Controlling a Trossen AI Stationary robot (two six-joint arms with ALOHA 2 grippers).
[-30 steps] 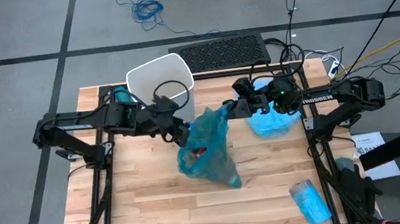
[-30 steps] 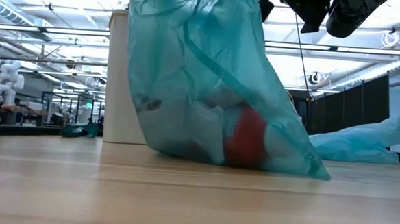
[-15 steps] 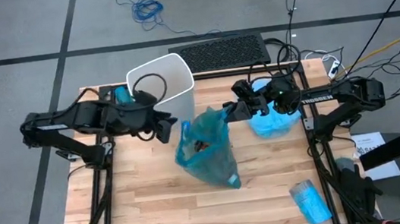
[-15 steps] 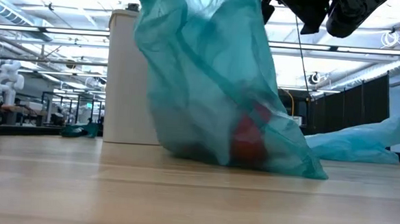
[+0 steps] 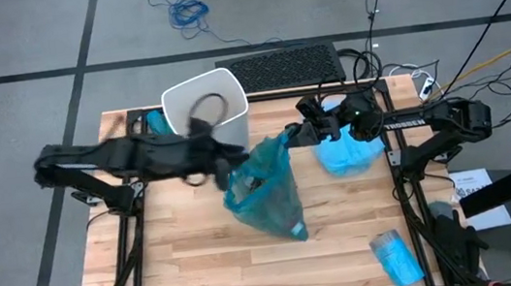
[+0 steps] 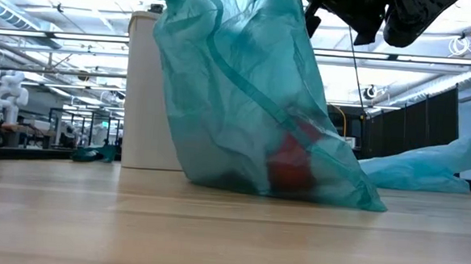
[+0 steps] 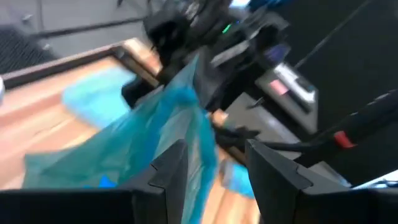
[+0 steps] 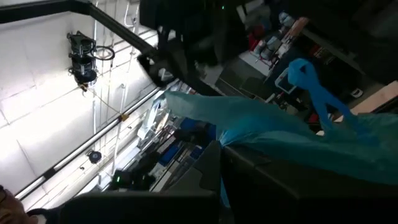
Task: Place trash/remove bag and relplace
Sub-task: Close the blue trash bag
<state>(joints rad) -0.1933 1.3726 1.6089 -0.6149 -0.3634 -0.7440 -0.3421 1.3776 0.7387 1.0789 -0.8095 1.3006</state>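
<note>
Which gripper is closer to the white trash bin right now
Left. The left gripper sits open just in front of the white trash bin, beside the teal bag. The right gripper is farther off, shut on the bag's top edge.

A robotics lab or industrial test hall. The wooden table (image 5: 202,267) stands on a grey concrete floor (image 5: 20,55) marked with dark lines, and loose cables (image 5: 183,10) lie beyond the table. Behind the table, the low view shows exposed ceiling beams (image 6: 55,38) and a white robot arm (image 6: 10,92) among distant benches.
</note>
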